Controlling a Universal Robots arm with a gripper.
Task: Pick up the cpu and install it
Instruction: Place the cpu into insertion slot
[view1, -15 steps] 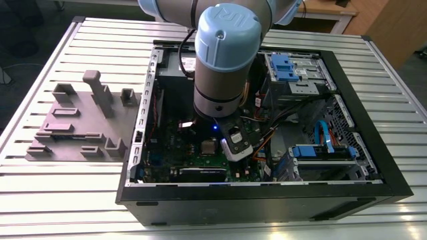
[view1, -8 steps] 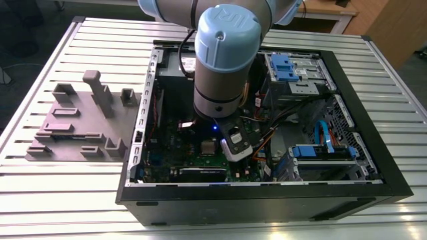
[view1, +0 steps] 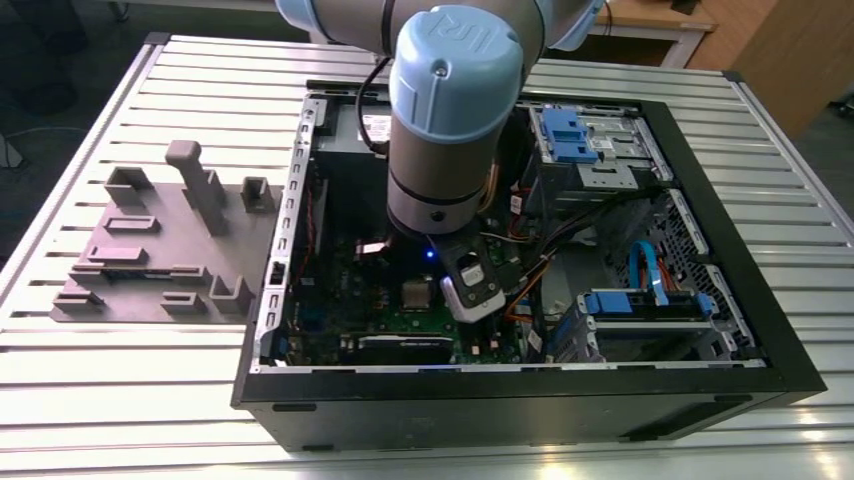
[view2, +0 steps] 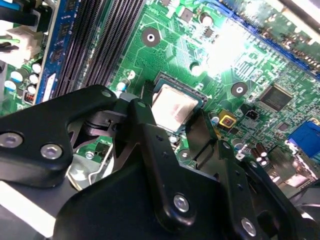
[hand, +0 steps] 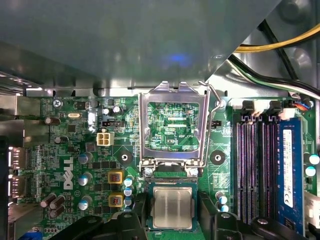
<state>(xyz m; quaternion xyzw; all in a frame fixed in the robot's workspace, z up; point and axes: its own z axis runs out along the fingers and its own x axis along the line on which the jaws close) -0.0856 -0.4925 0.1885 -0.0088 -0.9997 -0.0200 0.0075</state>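
Cpu: one (hand: 172, 207), lying flat in the socket on the motherboard (hand: 75, 150); it also shows in the second wrist view (view2: 172, 109).
Socket frame: one (hand: 173, 125), flipped open, just beside the cpu.
Gripper: one (hand: 173, 204), fingers (hand: 139, 210) part open, one on each side of the cpu, clear of its edges.
Arm: one (view1: 447, 120), reaching straight down into the open computer case (view1: 747, 300).
Tray: one (view1: 147, 250), on the slatted table (view1: 134, 400), at the exterior view's left of the case.
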